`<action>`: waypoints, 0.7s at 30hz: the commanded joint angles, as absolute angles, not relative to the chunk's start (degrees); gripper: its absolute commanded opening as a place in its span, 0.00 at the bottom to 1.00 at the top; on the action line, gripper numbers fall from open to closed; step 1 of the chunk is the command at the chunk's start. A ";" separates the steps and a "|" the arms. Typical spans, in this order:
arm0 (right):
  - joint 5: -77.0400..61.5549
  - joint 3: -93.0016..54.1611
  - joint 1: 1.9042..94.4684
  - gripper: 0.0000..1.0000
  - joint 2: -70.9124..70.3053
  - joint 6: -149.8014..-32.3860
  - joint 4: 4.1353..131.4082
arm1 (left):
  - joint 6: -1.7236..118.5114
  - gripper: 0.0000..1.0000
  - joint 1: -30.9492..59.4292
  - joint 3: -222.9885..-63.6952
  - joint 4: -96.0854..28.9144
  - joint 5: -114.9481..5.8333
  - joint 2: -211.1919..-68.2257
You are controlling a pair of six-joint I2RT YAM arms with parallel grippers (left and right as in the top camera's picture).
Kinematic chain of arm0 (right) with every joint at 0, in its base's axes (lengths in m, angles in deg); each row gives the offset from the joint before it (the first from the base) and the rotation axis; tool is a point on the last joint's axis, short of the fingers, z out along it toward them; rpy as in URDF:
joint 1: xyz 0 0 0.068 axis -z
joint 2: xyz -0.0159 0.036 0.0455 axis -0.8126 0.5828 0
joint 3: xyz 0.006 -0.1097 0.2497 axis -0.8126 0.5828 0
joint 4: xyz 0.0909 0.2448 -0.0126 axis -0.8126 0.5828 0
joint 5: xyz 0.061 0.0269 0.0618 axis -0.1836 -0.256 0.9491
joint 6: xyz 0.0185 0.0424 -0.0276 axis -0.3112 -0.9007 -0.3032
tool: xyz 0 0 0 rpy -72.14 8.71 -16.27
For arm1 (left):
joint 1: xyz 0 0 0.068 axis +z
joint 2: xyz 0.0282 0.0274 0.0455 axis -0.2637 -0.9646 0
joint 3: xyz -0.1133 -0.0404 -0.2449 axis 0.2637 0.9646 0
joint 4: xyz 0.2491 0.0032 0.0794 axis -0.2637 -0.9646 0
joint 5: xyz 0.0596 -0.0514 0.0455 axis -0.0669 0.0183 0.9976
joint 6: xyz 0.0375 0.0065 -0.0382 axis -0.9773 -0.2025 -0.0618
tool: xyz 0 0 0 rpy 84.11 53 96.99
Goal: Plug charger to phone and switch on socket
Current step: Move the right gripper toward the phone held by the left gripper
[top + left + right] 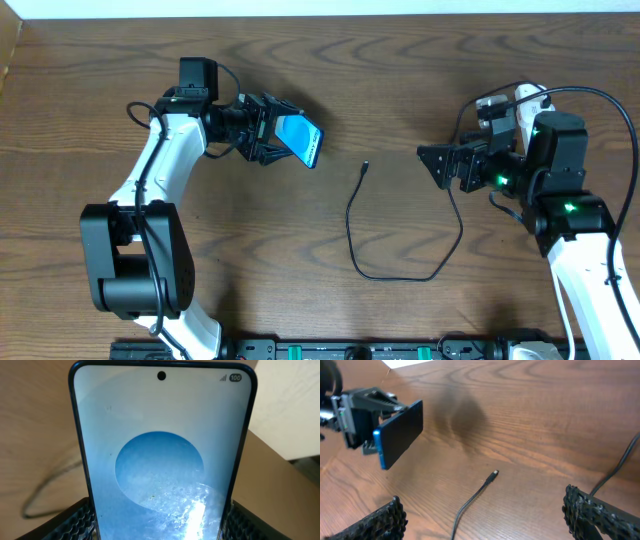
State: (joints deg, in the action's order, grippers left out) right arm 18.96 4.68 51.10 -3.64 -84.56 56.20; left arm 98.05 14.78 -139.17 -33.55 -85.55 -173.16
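Note:
My left gripper (272,133) is shut on the phone (300,140) and holds it tilted above the table; its blue screen fills the left wrist view (160,460). In the right wrist view the phone (400,435) shows at a slant at the upper left. The charger cable (400,275) lies in a loop on the table, its connector tip (365,167) between the two grippers, free on the wood (493,475). My right gripper (437,165) is open and empty, to the right of the tip. The socket (520,98) shows only as a white piece behind the right arm.
The right arm's own black cables (600,95) arc over its wrist. A black rail (350,350) runs along the table's front edge. The table's far edge (300,10) meets a white wall.

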 commanded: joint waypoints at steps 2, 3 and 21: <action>18.19 3.54 51.17 0.99 -1.36 -90.31 56.77 | 103.54 0.61 15.02 -141.03 -32.15 -93.53 -171.24; 17.69 3.54 50.95 0.99 -0.99 -90.26 57.01 | 103.85 0.61 15.02 -141.03 -31.56 -94.38 -171.24; 0.79 -12.48 40.57 0.94 10.26 -90.24 73.12 | 109.46 0.61 15.02 -141.00 -27.32 -95.06 -171.24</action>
State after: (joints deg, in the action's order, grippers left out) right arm 2.63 -9.07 42.36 8.19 -90.77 72.53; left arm 107.95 14.78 -139.17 -28.13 -93.00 -173.16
